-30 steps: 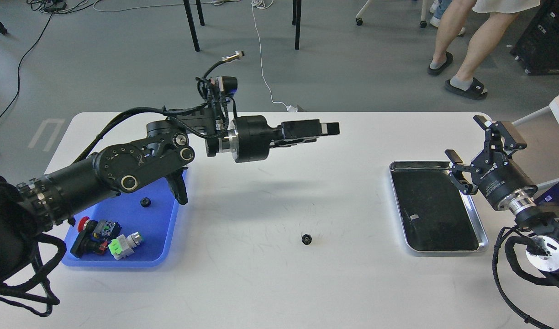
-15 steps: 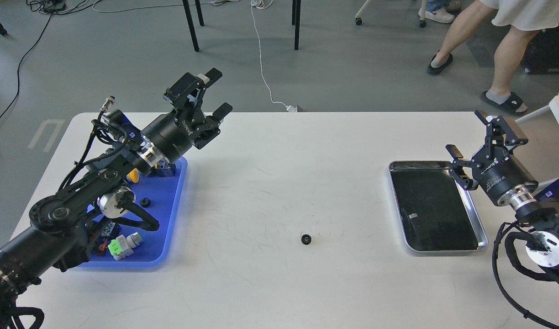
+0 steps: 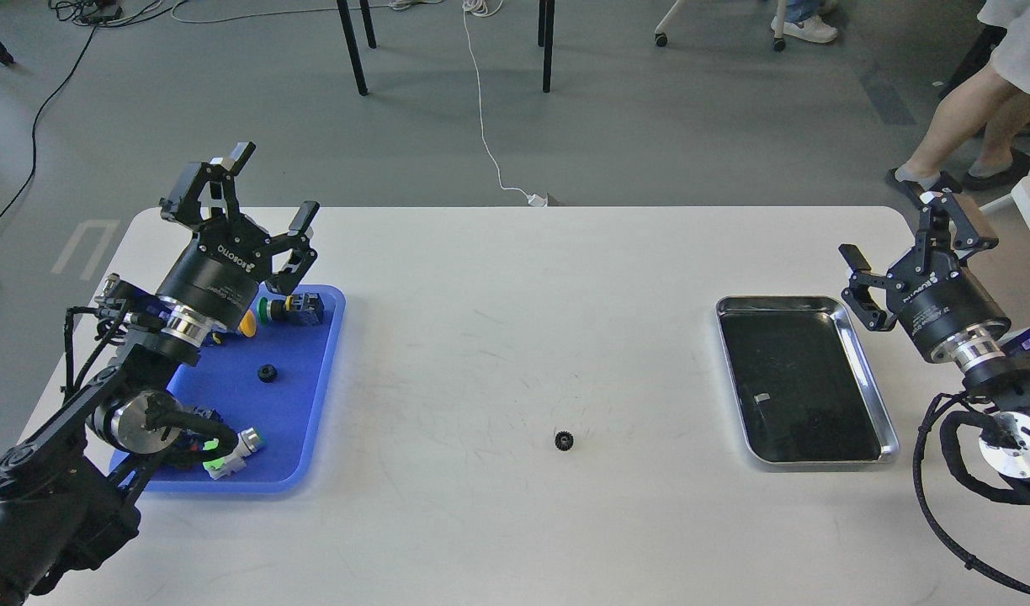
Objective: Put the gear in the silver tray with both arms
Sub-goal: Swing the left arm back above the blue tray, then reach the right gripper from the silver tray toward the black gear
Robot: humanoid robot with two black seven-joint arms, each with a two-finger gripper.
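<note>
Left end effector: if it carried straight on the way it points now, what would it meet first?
Nothing, apparently: the left end effector points up and away past the table's far edge, over open floor. Depth is uncertain.

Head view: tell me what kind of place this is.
Probably a robotics lab or test workspace: a white table holding a blue parts tray and a silver tray, loose cables across a grey floor, a bystander's legs.
</note>
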